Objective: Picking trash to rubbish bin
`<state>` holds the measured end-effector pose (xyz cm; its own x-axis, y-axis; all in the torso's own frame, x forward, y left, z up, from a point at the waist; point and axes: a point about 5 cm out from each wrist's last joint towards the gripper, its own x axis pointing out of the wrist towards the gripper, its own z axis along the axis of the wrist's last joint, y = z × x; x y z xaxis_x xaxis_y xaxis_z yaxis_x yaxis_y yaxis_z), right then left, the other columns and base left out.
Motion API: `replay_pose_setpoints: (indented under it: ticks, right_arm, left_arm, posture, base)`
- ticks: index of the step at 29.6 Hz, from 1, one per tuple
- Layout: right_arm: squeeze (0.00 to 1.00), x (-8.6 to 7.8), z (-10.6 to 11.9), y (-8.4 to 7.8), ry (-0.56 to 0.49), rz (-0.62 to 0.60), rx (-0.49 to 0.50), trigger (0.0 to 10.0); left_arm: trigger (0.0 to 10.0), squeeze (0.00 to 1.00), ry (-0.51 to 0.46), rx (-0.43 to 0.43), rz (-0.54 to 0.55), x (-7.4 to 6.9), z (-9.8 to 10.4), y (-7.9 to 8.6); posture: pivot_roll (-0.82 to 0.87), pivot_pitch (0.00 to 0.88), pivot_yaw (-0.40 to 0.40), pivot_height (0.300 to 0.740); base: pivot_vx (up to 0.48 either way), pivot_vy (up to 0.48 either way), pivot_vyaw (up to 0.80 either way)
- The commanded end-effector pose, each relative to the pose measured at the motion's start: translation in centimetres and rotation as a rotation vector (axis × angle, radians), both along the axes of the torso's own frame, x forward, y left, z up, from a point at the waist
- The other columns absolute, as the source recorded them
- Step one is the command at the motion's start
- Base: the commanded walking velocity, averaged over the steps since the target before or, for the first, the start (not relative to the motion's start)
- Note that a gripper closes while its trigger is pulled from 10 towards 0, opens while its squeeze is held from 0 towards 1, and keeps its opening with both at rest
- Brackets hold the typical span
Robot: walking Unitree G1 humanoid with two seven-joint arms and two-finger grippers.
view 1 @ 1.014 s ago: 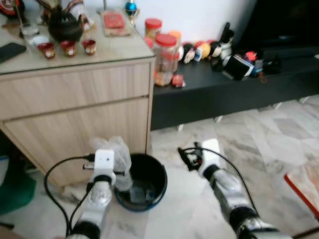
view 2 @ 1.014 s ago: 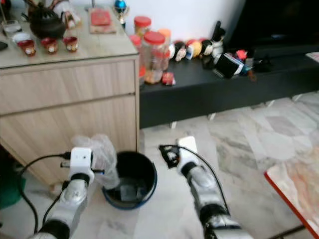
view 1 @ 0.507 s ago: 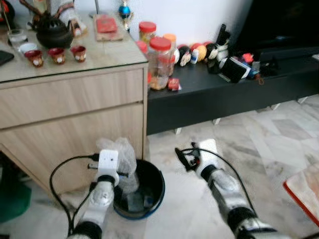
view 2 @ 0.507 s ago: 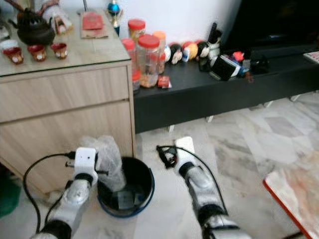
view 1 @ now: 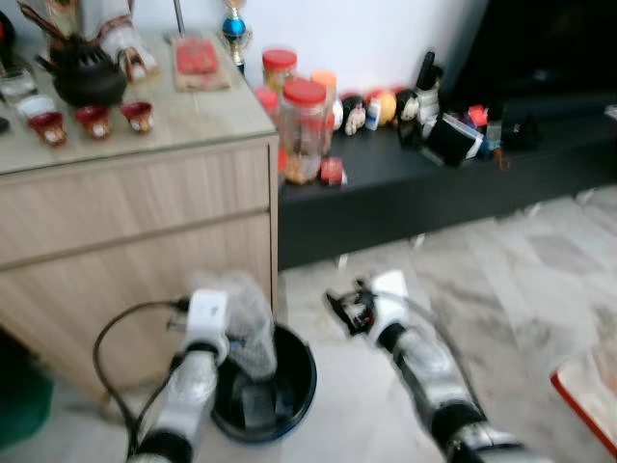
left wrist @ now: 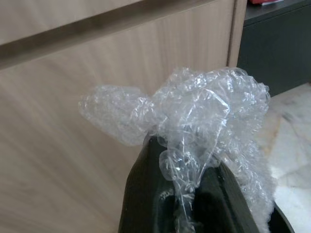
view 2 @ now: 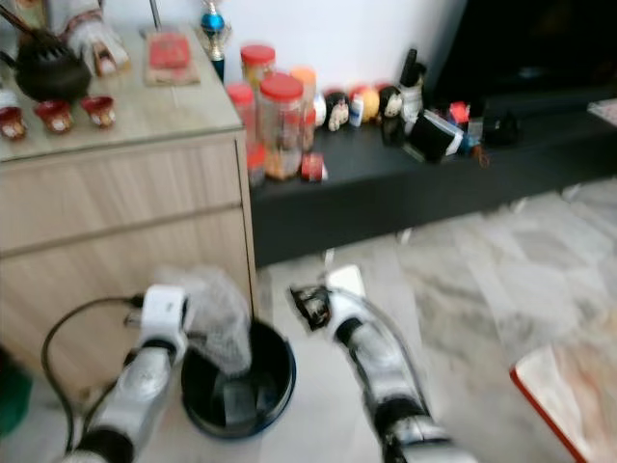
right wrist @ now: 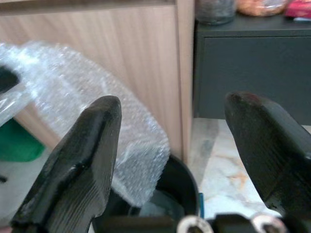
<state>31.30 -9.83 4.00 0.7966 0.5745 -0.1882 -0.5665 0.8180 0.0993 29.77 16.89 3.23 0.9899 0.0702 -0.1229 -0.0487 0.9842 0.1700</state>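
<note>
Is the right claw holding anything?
No. The right claw is open with nothing between its fingers; the bubble wrap is in the left claw.

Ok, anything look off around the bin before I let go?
Nothing spilled or damaged. The left claw is shut on the bubble wrap, which hangs over the far left rim of the black bin rather than its middle, so it might drape over the edge. The right claw is open beside it.

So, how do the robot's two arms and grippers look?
Both arms are silver, with ribbed segments. The left arm ends in a white block, with a black cable looping beside it. The right gripper has two long black fingers, matte and rounded at the tips.
</note>
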Motion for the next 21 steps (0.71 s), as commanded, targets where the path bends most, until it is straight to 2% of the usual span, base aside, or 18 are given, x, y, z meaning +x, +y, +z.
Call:
replay_pose_setpoints:
  ticks: [1,6,13,16,18,21]
  right_arm:
    - [0.00,0.2,0.2,-0.7,0.002,0.023,-0.022,10.0]
    - [0.00,0.0,0.3,0.0,-0.003,0.102,-0.031,10.0]
    - [0.00,-0.1,0.8,0.9,-0.018,0.208,-0.031,10.0]
    - [0.00,-0.1,0.8,0.9,-0.018,0.213,-0.031,10.0]
    - [0.00,-0.4,1.0,1.2,-0.019,0.279,-0.030,10.0]
    - [0.00,-0.6,1.1,1.3,-0.021,0.315,-0.036,10.0]
  left_arm:
    - [10.0,0.00,0.020,-0.022,-0.025,-0.1,-0.3,-1.1]
    - [10.0,0.00,0.034,-0.025,-0.018,-0.2,-0.5,-1.0]
    - [10.0,0.00,0.078,-0.035,-0.035,-0.5,-1.2,-1.2]
    - [10.0,0.00,0.082,-0.037,-0.034,-0.5,-1.3,-1.2]
    - [10.0,0.00,0.120,-0.041,-0.018,-0.7,-1.8,-1.1]
    - [10.0,0.00,0.128,-0.044,-0.009,-0.5,-1.8,-0.9]
  posture:
    - [0.01,0.097,-0.055,0.740]
    - [0.01,0.104,-0.057,0.740]
    - [0.00,0.116,-0.069,0.740]
    - [0.00,0.116,-0.069,0.740]
    - [-0.01,0.118,-0.076,0.740]
    - [-0.01,0.118,-0.082,0.740]
  base:
    - [0.307,0.000,0.00]
    - [0.287,0.000,0.00]
    - [0.000,0.000,0.00]
    - [0.000,0.000,0.00]
    - [0.000,0.000,0.00]
    - [0.000,0.000,0.00]
